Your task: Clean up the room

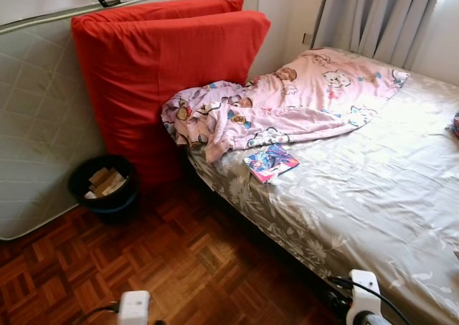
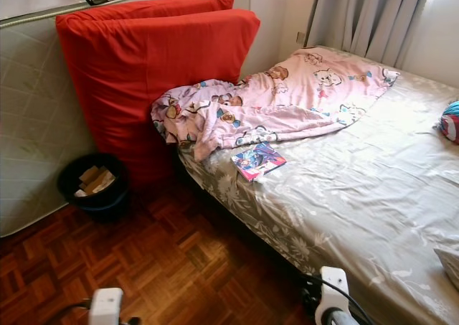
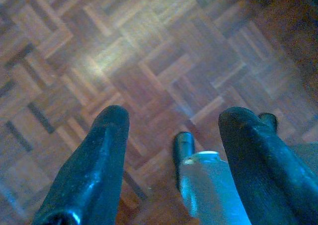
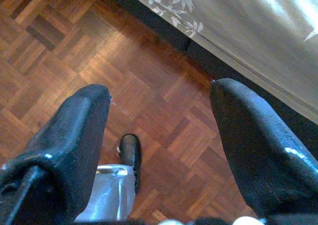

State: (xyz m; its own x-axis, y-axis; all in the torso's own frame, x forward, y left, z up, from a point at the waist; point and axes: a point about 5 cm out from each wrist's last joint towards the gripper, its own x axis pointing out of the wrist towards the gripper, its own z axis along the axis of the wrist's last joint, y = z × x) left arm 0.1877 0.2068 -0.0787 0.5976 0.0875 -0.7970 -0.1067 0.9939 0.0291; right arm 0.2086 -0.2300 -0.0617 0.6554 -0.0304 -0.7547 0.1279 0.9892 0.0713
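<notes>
A small colourful booklet (image 1: 270, 162) lies on the bed's grey flowered sheet (image 1: 373, 181) near its left edge. Behind it a crumpled pink cartoon-print blanket (image 1: 287, 102) spreads toward the head of the bed. A black bin (image 1: 105, 185) holding cardboard scraps stands on the parquet, left of the bed. Both arms hang low at the bottom of the eye views. My left gripper (image 3: 171, 120) is open over bare parquet. My right gripper (image 4: 159, 93) is open above the floor beside the bed's side (image 4: 223, 31). Neither holds anything.
Two big red cushions (image 1: 154, 74) lean upright against a white quilted mattress (image 1: 36, 124) standing by the wall. Grey curtains (image 1: 373, 13) hang behind the bed. A round colourful object (image 2: 450, 120) sits at the bed's far right edge. Parquet floor (image 1: 179, 260) lies between me and the bin.
</notes>
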